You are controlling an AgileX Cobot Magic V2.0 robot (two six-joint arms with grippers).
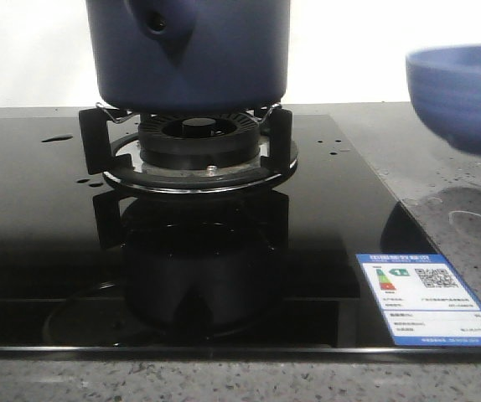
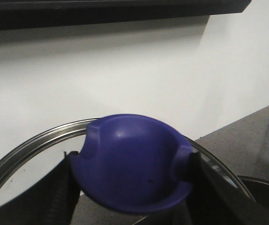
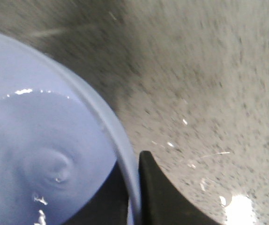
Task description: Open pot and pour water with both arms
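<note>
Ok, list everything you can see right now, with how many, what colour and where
pot: one, dark navy blue, on the burner stand at the middle of the stove
burner: one, black with a metal ring, under the pot
stove top: one, glossy black glass, covering most of the counter
water: a few clear drops on the glass left of the burner; more inside the bowl in the right wrist view
bowl: one, lighter blue, lifted off the counter at the right
lid: one, glass with a metal rim and a blue knob, held up by the left arm
energy label: one, white and blue, front right corner of the glass
counter: grey speckled stone
left gripper: shut on the knob
right gripper: black, shut on the bowl's rim
</note>
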